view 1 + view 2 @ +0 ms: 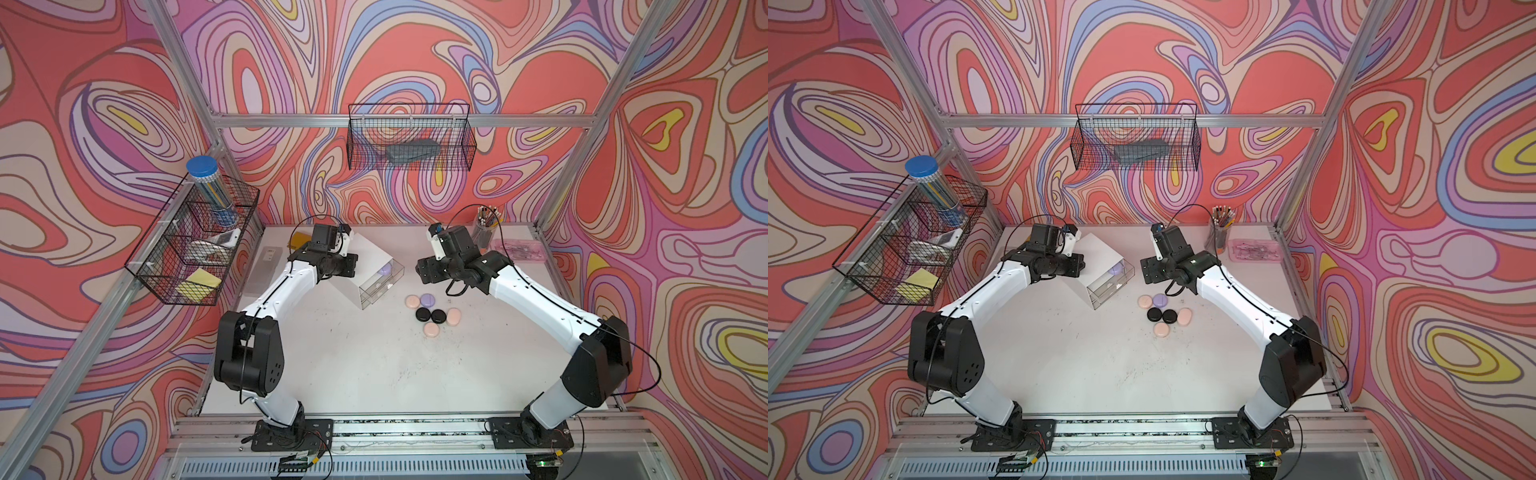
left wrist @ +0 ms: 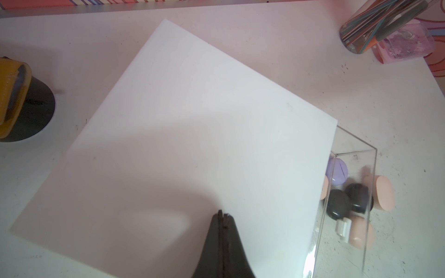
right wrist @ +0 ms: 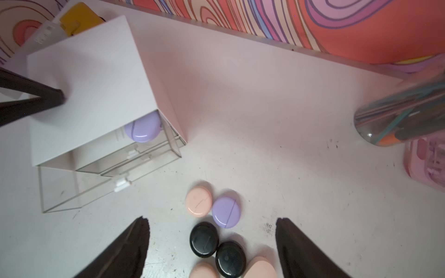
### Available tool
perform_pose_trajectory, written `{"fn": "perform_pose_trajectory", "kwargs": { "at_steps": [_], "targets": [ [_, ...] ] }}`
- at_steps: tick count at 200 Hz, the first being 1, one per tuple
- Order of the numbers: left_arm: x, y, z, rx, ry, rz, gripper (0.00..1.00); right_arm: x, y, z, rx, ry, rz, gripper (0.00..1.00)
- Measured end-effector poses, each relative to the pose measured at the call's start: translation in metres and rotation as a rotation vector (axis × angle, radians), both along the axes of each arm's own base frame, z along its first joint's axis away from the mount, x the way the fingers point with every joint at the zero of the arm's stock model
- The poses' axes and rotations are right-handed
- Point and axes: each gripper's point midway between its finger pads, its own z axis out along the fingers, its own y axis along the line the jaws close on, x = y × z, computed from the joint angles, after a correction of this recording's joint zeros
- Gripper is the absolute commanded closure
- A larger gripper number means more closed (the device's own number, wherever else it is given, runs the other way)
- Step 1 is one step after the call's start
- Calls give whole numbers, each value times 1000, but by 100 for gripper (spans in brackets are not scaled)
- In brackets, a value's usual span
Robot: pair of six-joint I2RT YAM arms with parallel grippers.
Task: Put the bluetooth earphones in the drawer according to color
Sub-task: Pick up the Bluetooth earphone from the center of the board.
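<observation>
The drawer is a white cabinet [image 1: 369, 257] standing mid-table, with its clear drawers pulled out. The top one holds a lilac earphone case [image 3: 143, 127]; the lowest [image 3: 72, 192] looks empty. My left gripper [image 2: 222, 213] is shut, its tips resting on the cabinet's white top. On the table to the right of the cabinet lie a pink case [image 1: 412, 301], a lilac case [image 1: 427, 299], two black cases [image 1: 423, 314] [image 1: 438, 316] and two more pink cases [image 1: 453, 314] [image 1: 431, 329]. My right gripper [image 3: 212, 220] hangs open above this cluster, holding nothing.
A cup of pencils [image 1: 484, 226] and a shallow pink tray [image 1: 519, 249] stand at the back right. A yellow object [image 1: 300, 239] and a frosted flat box [image 1: 266, 266] lie back left. Wire baskets [image 1: 195, 245] [image 1: 411, 141] hang on the walls.
</observation>
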Motion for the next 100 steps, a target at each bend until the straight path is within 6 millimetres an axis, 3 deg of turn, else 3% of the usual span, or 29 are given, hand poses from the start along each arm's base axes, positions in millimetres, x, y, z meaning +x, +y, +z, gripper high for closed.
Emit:
{"fn": "perform_pose_trajectory", "kwargs": {
  "at_steps": [100],
  "targets": [
    [0, 0, 0, 0, 0, 0, 100, -12, -2, -110, -123, 284, 5, 16]
  ]
}}
